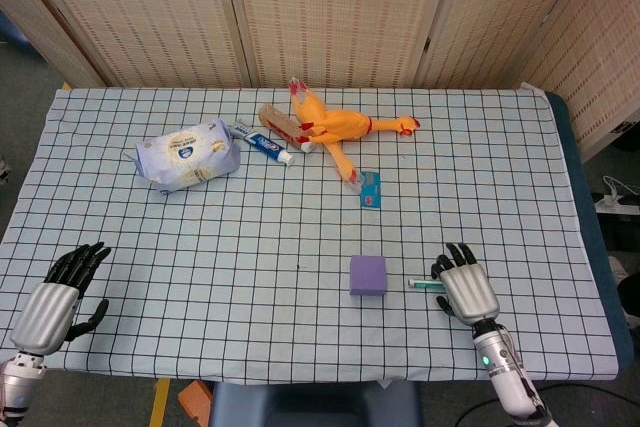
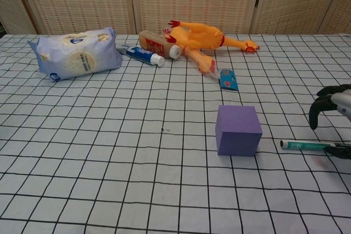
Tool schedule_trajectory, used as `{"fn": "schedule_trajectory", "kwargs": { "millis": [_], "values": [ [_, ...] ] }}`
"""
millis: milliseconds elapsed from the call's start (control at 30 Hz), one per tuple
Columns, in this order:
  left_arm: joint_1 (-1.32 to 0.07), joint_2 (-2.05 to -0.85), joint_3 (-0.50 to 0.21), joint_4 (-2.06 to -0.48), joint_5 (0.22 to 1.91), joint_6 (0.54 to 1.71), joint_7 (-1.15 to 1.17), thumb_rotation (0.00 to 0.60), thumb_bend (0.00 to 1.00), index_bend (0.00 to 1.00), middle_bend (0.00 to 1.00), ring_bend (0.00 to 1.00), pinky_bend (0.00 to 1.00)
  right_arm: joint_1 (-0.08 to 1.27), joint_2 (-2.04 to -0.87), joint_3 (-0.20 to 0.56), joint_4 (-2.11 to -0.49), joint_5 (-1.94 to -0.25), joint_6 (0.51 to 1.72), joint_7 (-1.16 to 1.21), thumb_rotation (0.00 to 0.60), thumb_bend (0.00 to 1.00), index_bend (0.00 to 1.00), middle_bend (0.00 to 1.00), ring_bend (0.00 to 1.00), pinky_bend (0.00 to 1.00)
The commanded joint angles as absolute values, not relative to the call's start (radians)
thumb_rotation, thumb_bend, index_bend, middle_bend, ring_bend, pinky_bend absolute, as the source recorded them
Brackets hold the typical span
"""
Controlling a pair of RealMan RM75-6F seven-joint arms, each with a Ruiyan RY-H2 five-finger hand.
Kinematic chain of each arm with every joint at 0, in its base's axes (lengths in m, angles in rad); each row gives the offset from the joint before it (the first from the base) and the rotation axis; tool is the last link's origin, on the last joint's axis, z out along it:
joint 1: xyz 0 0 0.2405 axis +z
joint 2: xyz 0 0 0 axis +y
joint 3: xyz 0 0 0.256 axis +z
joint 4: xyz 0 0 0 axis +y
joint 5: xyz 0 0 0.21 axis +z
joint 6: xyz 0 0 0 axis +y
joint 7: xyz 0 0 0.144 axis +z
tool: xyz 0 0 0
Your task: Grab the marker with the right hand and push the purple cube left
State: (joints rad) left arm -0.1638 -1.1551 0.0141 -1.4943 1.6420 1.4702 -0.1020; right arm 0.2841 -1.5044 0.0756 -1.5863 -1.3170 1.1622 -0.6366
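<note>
The purple cube [image 1: 367, 274] [image 2: 238, 130] stands on the checked cloth near the table's front. Just to its right lies the marker [image 1: 422, 283] [image 2: 307, 145], green-banded, its far end hidden under my right hand [image 1: 466, 290] [image 2: 333, 114]. That hand hovers over the marker's right part with fingers curved downward and spread, holding nothing; in the chest view its thumb lies by the marker's dark end. My left hand [image 1: 52, 295] hovers over the front left corner, fingers apart and empty. It does not show in the chest view.
At the back lie a pack of wipes [image 1: 187, 154], a toothpaste tube [image 1: 264, 143], a brown bottle [image 1: 279, 122] and a rubber chicken [image 1: 340, 127]. A small blue packet [image 1: 371, 190] sits behind the cube. The table's front edge runs just below both hands.
</note>
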Motion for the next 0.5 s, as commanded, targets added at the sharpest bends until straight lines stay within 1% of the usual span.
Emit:
{"fn": "schedule_trajectory", "kwargs": {
  "millis": [33, 267, 367, 500],
  "values": [
    [-0.166, -1.146, 0.019, -1.491, 1.647, 1.47, -0.121, 0.6, 0.44, 0.0, 0.0, 0.0, 0.1, 0.318, -1.569, 0.09, -1.54, -1.261, 1.138, -0.704, 0.6, 0.19, 0.46, 0.32, 0.1, 0.12],
    [-0.17, -1.139, 0.019, -1.487, 1.646, 1.467, -0.142, 0.6, 0.44, 0.0, 0.0, 0.0, 0.1, 0.348, -1.627, 0.101, -1.498, -1.21, 1.139, -0.761, 0.6, 0.2, 0.48, 0.32, 0.11, 0.13],
    [-0.171, -1.138, 0.018, -1.485, 1.641, 1.467, -0.148, 0.6, 0.44, 0.0, 0.0, 0.0, 0.1, 0.348, -1.632, 0.097, -1.487, -1.196, 1.147, -0.766, 0.6, 0.2, 0.48, 0.32, 0.11, 0.13],
    [-0.174, -1.138, 0.018, -1.485, 1.637, 1.459, -0.148, 0.6, 0.44, 0.0, 0.0, 0.0, 0.1, 0.35, -1.63, 0.092, -1.476, -1.18, 1.147, -0.763, 0.6, 0.21, 0.51, 0.34, 0.12, 0.13]
  ]
}}
